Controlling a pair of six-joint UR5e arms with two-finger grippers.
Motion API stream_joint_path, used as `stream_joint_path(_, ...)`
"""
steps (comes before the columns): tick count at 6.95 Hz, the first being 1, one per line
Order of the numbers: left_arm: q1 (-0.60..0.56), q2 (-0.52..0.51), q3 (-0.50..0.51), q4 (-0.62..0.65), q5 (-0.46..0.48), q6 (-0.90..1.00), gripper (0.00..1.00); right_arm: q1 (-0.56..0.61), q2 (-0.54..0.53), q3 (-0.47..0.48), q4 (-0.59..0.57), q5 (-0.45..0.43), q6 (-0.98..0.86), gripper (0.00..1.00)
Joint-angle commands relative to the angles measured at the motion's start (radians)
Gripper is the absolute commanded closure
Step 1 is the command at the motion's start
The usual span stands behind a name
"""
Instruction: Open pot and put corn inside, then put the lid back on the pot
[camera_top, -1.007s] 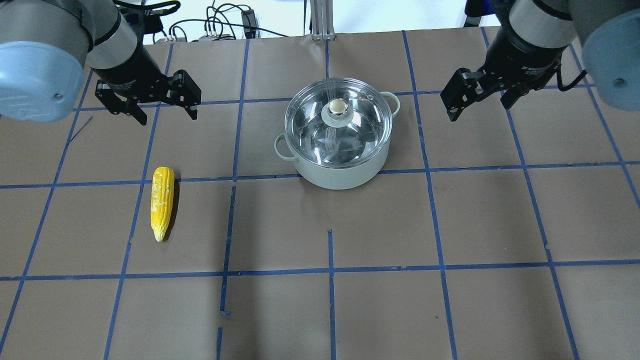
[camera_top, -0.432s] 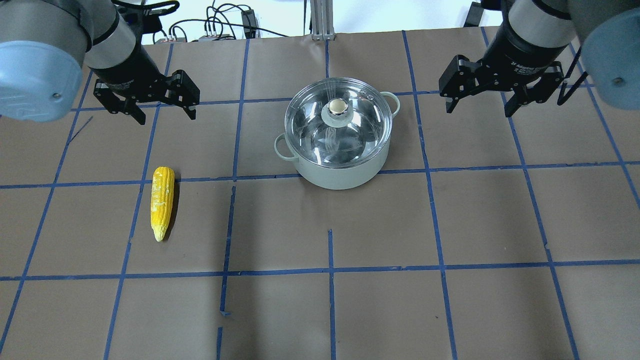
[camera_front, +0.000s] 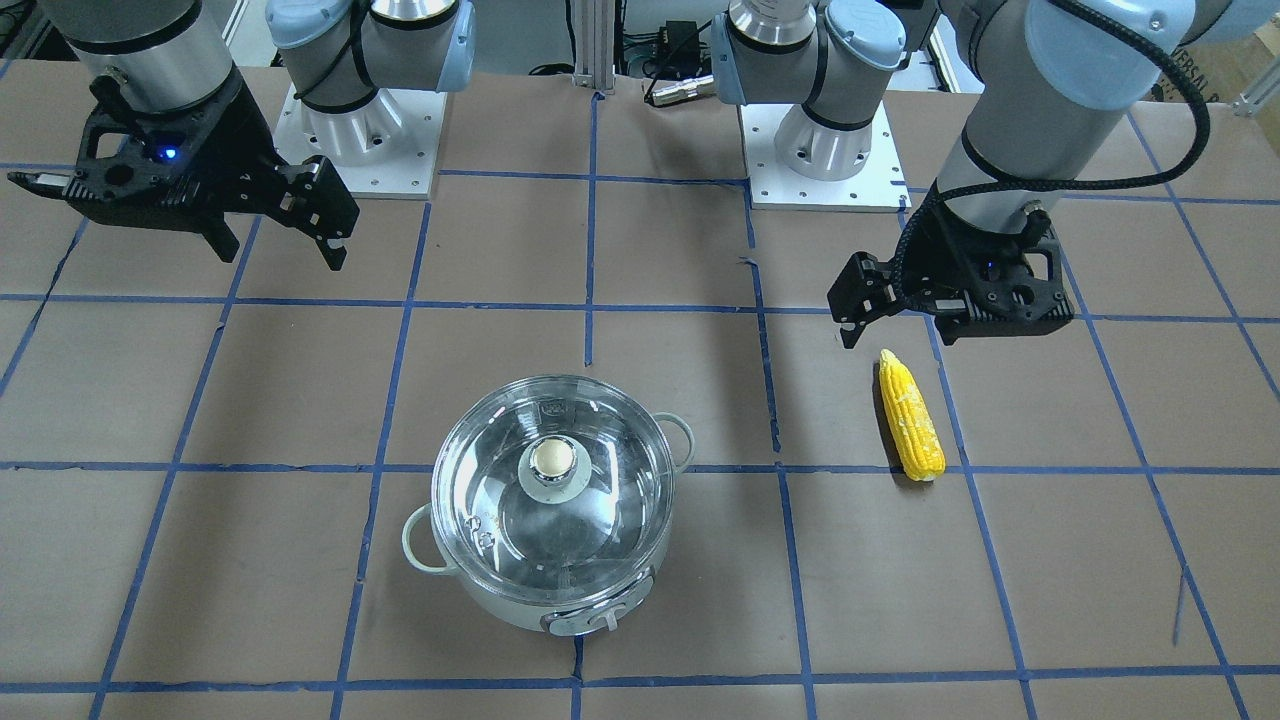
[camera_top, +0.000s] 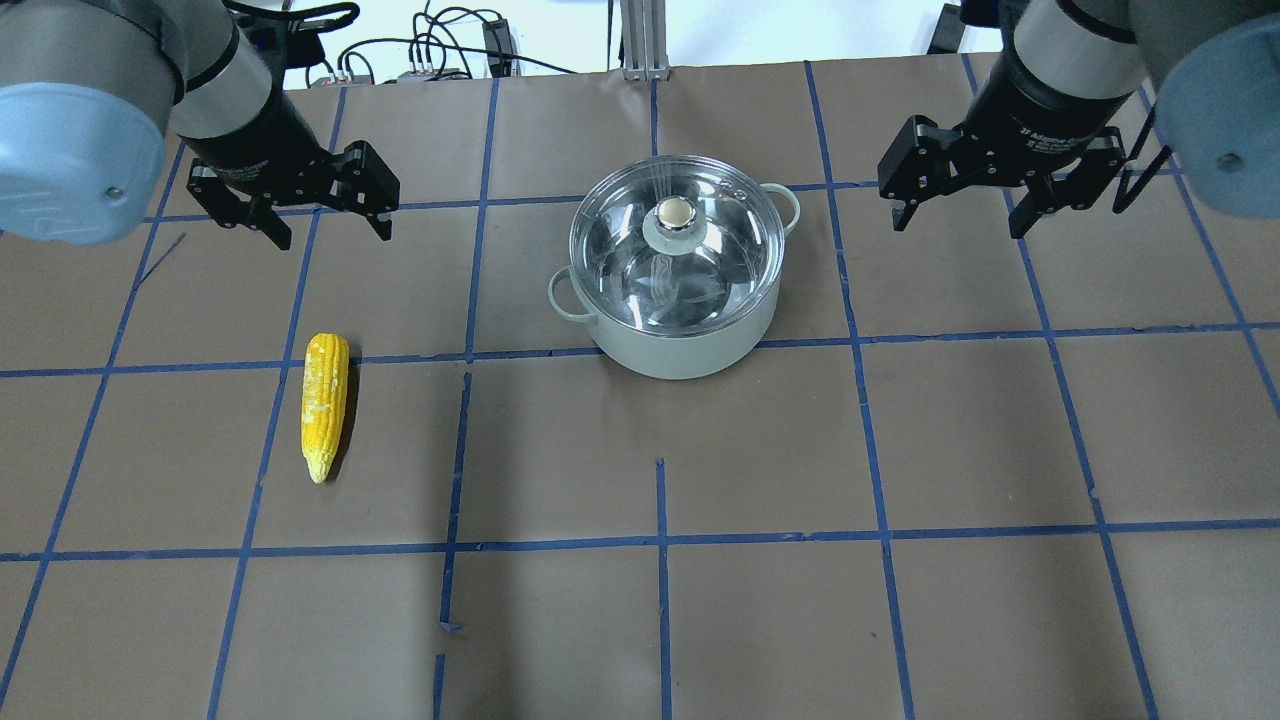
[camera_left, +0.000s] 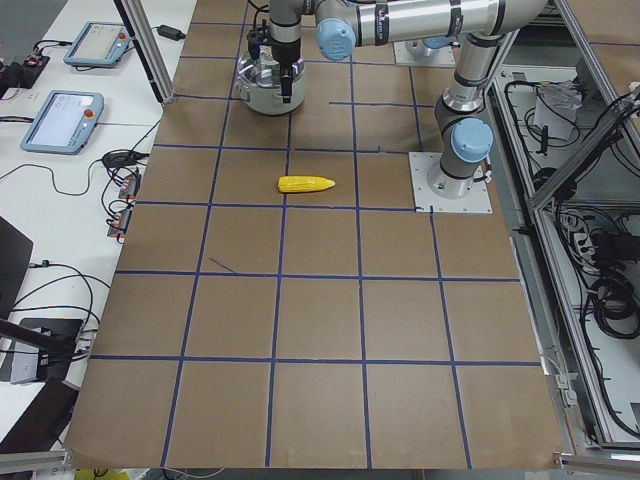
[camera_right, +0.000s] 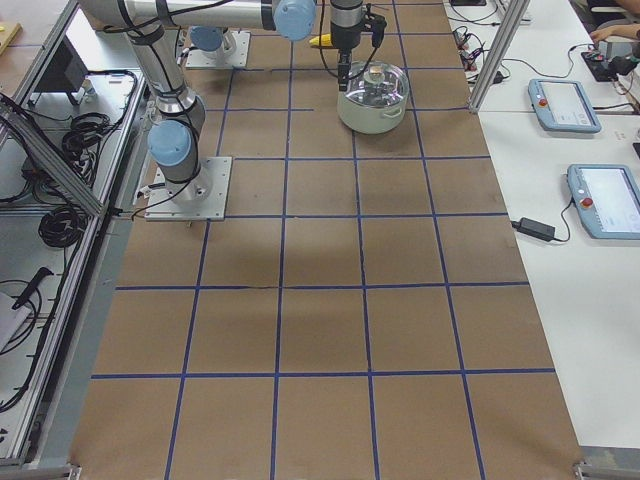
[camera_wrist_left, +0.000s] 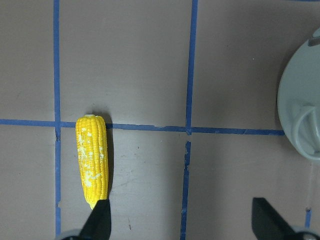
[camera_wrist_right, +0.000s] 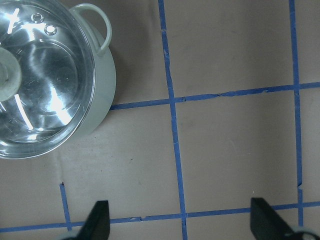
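Observation:
The pale mint pot (camera_top: 680, 355) stands at the table's middle back with the clear glass lid (camera_top: 620, 260) seated on it, beige knob on top. The yellow corn (camera_top: 324, 405) lies flat on the table, left of the pot. My left gripper (camera_top: 334, 236) is open and empty, hovering behind the corn. My right gripper (camera_top: 960, 226) is open and empty, hovering to the right of the pot. The left wrist view shows the corn (camera_wrist_left: 92, 162) and the pot's edge (camera_wrist_left: 300, 110). The right wrist view shows the lid (camera_wrist_right: 45, 90) and the pot's wall (camera_wrist_right: 102, 95).
The table is covered in brown paper with a blue tape grid (camera_top: 660, 540). Cables and a metal post (camera_top: 640, 40) lie past the far edge. The arm bases (camera_front: 355, 130) stand on white plates at the robot's side of the table.
My right gripper has turned at the wrist, so both fingers now show side by side, and shifted slightly. My left gripper, the corn and the pot have hardly moved.

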Motion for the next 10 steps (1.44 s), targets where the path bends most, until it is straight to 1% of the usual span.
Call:
stream_joint_path(1, 0.001, 0.000, -0.001, 0.000, -0.001, 0.001, 0.00, 0.000, 0.004, 0.000, 0.004, -0.002, -0.008, 0.00)
stream_joint_path(2, 0.003, 0.000, -0.002, 0.002, -0.001, 0.006, 0.00, 0.000, 0.005, -0.001, 0.003, 0.004, 0.007, 0.00)
stream_joint_path(3, 0.027, -0.001, -0.016, 0.011, 0.008, 0.105, 0.00, 0.000, 0.005, -0.009, -0.005, 0.010, 0.007, 0.00)
stream_joint_path(4, 0.111, -0.006, -0.025, 0.029, -0.001, 0.218, 0.00, 0.002, 0.005, -0.009, -0.007, 0.010, 0.007, 0.00)
stream_joint_path(5, 0.174, -0.007, -0.048, 0.031, -0.002, 0.257, 0.00, 0.003, 0.007, 0.005, 0.001, 0.006, 0.007, 0.00)
stream_joint_path(7, 0.193, -0.014, -0.084, 0.034, -0.001, 0.324, 0.00, 0.003, 0.024, -0.006, 0.003, 0.001, -0.002, 0.00)
stream_joint_path(8, 0.192, -0.029, -0.103, 0.084, -0.001, 0.328, 0.00, 0.003, 0.036, -0.004, 0.003, -0.003, 0.004, 0.00)
stream_joint_path(9, 0.186, -0.059, -0.154, 0.194, -0.027, 0.308, 0.00, 0.005, 0.060, -0.021, -0.007, 0.007, -0.005, 0.00)
stream_joint_path(10, 0.186, -0.079, -0.247, 0.324, -0.025, 0.290, 0.00, 0.043, 0.086, -0.053, -0.004, 0.010, 0.018, 0.00)
